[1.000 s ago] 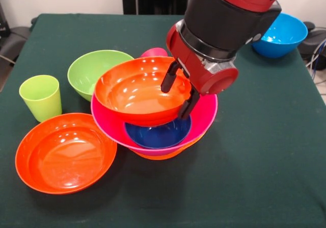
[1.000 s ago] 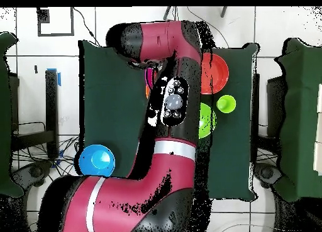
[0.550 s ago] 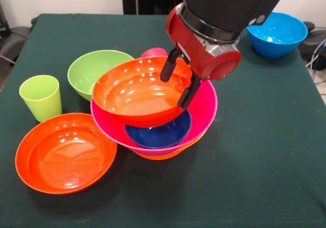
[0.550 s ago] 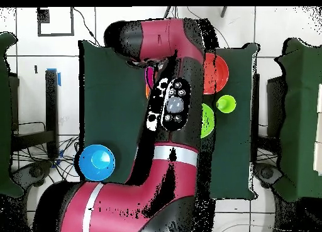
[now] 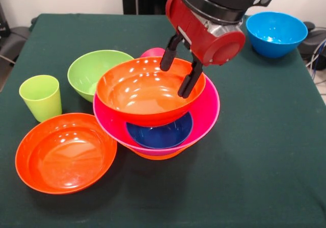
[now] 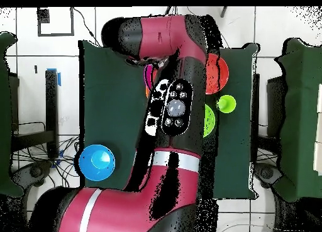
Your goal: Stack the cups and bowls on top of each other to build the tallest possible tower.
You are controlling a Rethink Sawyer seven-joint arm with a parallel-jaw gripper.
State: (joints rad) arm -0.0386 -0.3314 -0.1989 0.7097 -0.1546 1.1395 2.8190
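Here's the red arm leaning in over the pile, and its gripper (image 5: 177,78) has the jaws standing apart, both dark fingers over the inside of the orange bowl (image 5: 147,95); whether either one actually touches the rim I cannot tell. That orange bowl sits tilted on top of the tower (image 5: 158,113), nested in the big pink bowl (image 5: 206,110), and beneath it, down in the pink one, you can see the small dark blue bowl (image 5: 160,134). Under the pink bowl peeks an orange edge (image 5: 159,156) of something at the very bottom of the pile.

Behind the tower a bit of a red-pink cup (image 5: 154,51) pokes up, just past the orange rim. The green bowl (image 5: 97,70) stands on the tabletop (image 5: 254,151) right beside the pile, its rim partly hidden by the orange one. The lime green cup (image 5: 41,97) stands upright near the green bowl, and in front of it lies a shallow red-orange bowl (image 5: 65,151), open side up, close to the tower's base. Far off by the opposite corner sits the light blue bowl (image 5: 276,33), well apart from everything else.

From overhead the arm (image 6: 173,110) covers most of the pile; the light blue bowl (image 6: 96,161) shows alone on one side, the lime green cup (image 6: 226,104) on the other
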